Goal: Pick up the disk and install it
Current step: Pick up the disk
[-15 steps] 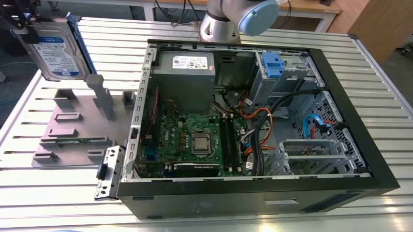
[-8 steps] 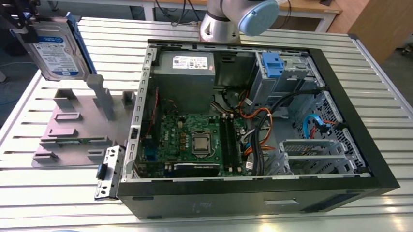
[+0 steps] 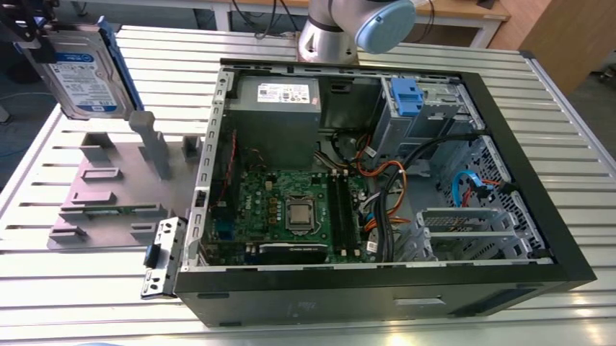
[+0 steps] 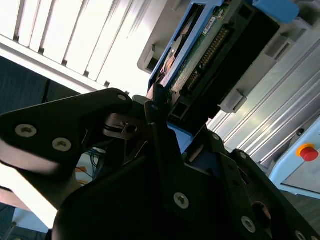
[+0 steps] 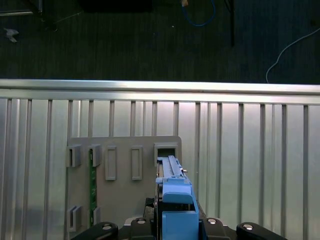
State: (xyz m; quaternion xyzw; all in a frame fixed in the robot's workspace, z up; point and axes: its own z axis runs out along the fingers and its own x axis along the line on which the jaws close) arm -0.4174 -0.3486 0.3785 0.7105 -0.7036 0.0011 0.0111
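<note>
The gripper (image 3: 29,36) is closed on the disk (image 3: 85,72). The disk hangs upright in the upper left of the exterior view, with its label facing the camera. It is clear above the grey holder (image 3: 111,187) on the slatted table (image 3: 568,137). In the second wrist view a black finger (image 4: 156,107) presses against the disk's blue-railed edge, and the connector side is exposed beyond it. In the first wrist view the disk is seen edge-on over the holder, where a green board (image 5: 92,175) stands in one slot.

The open computer case (image 3: 385,288) fills the middle of the exterior view, well apart from the disk. Its drive bay (image 3: 428,108) sits in the upper right of the case with a blue latch (image 3: 406,97) on it. A tangle of cables (image 3: 385,180) runs just beside the bay.

The main risk, as I judge it, is the grip. The disk is held by its edges near one end, so most of its weight hangs away from the fingers. A jolt could make it tilt or slide between them. A tilted disk would meet the bay crooked, and its rails could jam. The case wall between the holder and the bay is another hazard if the disk is carried too low. The loose cables by the bay could snag a corner or get pinched under it.
</note>
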